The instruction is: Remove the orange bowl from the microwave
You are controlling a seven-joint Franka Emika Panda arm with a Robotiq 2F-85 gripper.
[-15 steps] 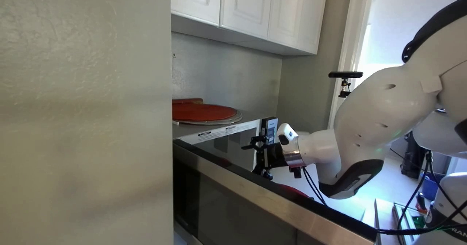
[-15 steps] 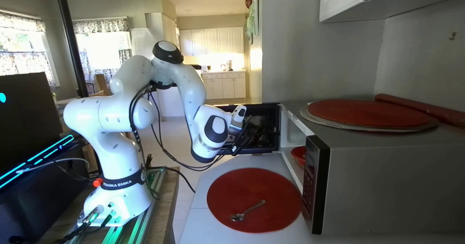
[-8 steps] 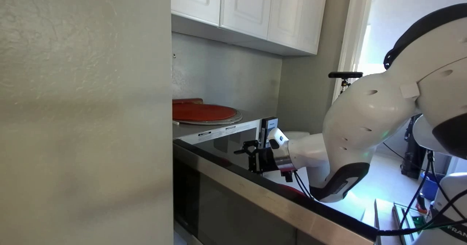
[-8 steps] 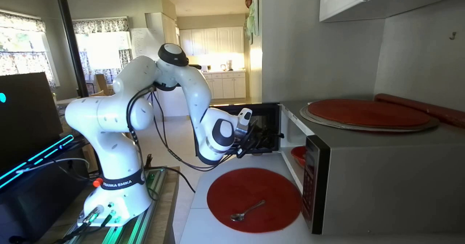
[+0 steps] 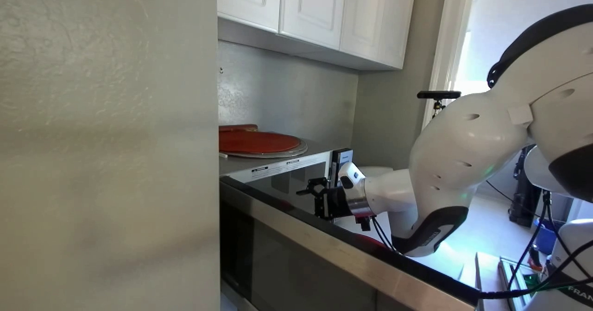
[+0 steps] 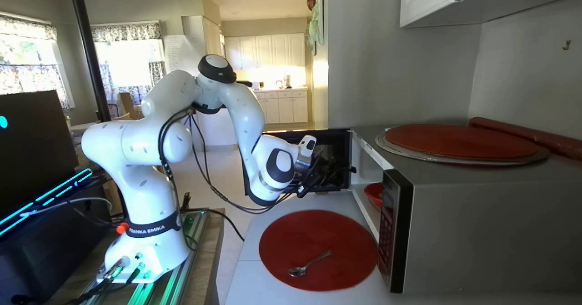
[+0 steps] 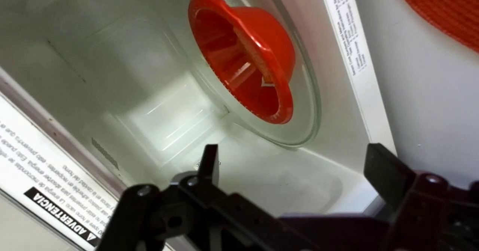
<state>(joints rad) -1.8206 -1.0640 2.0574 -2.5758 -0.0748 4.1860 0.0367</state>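
Red-orange bowl (image 7: 239,67) is upright on the glass plate (image 7: 305,109) inside the microwave (image 6: 482,232), door (image 5: 305,269) swung wide in both exterior views. Robot's fingers (image 7: 387,176) are spread apart, released, near the microwave's front, apart from the bowl. A spoon (image 6: 298,272) lies on a round red mat (image 6: 291,237) on the tabletop (image 6: 254,277) before the microwave; a similar red disc (image 6: 459,141) sits on top of it.
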